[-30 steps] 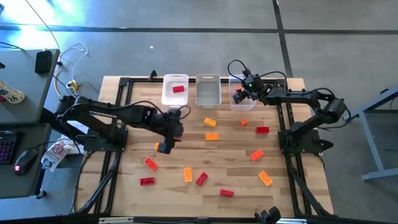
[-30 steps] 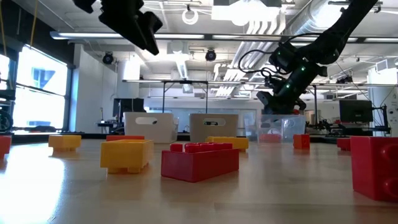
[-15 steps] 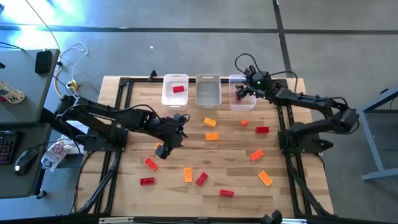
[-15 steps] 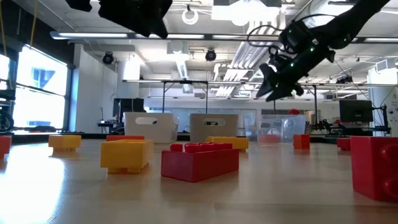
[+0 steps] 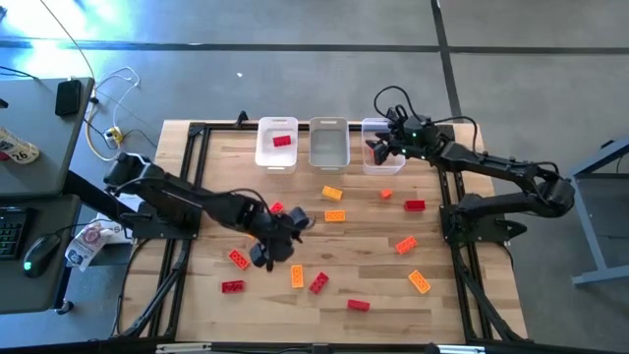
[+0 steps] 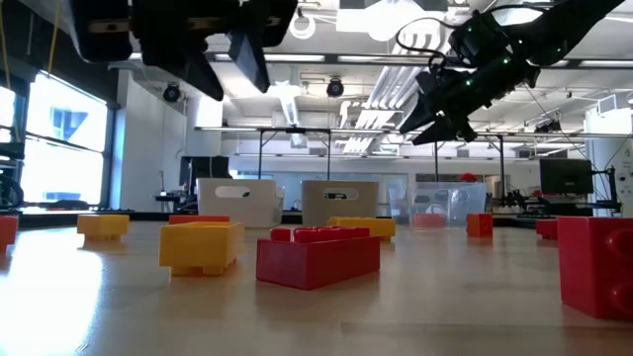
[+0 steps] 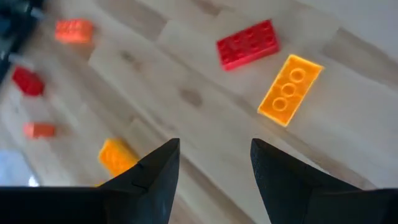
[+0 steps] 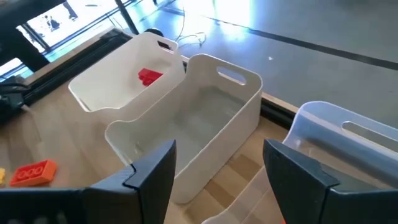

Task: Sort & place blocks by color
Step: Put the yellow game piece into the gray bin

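Now the left gripper (image 5: 278, 236), fingers apart and empty, hovers over loose blocks (image 5: 297, 277) below the bins (image 5: 328, 144) (two binned); next, descend and pinch. Right gripper (image 5: 379, 149), open, empty, above the rightmost bin.

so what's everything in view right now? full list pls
loose blocks: about twelve, red, orange and yellow-orange, scattered over the table's middle and near side
binned blocks: two, a red one in the left bin, an orange-red one in the right bin
bins: three, pale or clear, in a row at the far edge; middle one looks empty, right one partly hidden
table: one, light wood
left tool: one, dark, open and empty, above loose blocks left of centre
right tool: one, dark, open and empty, over the right bin
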